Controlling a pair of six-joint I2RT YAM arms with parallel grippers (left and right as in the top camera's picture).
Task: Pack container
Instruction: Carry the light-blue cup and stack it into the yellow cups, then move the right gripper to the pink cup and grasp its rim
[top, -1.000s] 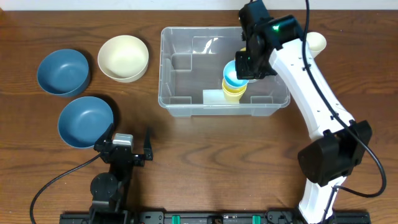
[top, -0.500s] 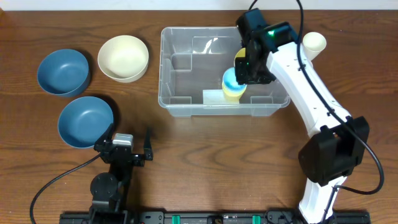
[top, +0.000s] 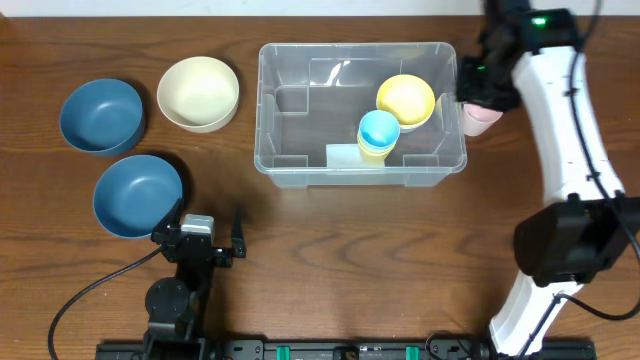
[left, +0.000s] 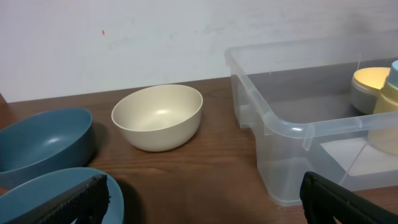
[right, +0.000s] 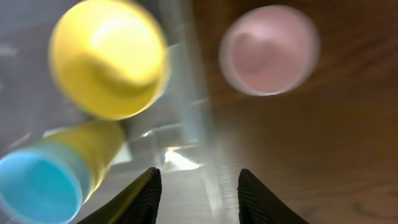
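The clear container (top: 300, 125) stands in the middle of the table. In it lie a yellow bowl (top: 405, 100) and a blue cup nested in a yellow cup (top: 378, 133). My right gripper (top: 480, 88) is open and empty, above the container's right rim beside a pink cup (top: 481, 120) on the table. The right wrist view, blurred, shows the open fingers (right: 199, 199) over the rim (right: 186, 93), the yellow bowl (right: 109, 59), the blue cup (right: 40, 183) and the pink cup (right: 268, 50). My left gripper (top: 205, 245) rests open and empty near the front edge.
A cream bowl (top: 198, 92) and two blue bowls (top: 100, 115) (top: 137, 194) sit left of the container. The left wrist view shows the cream bowl (left: 158, 116), a blue bowl (left: 43, 140) and the container's left corner (left: 273, 124) beyond the open fingers (left: 202, 205).
My right gripper let go of the blue cup inside the container and moved right, out over the rim towards the pink cup. The left arm has not moved.
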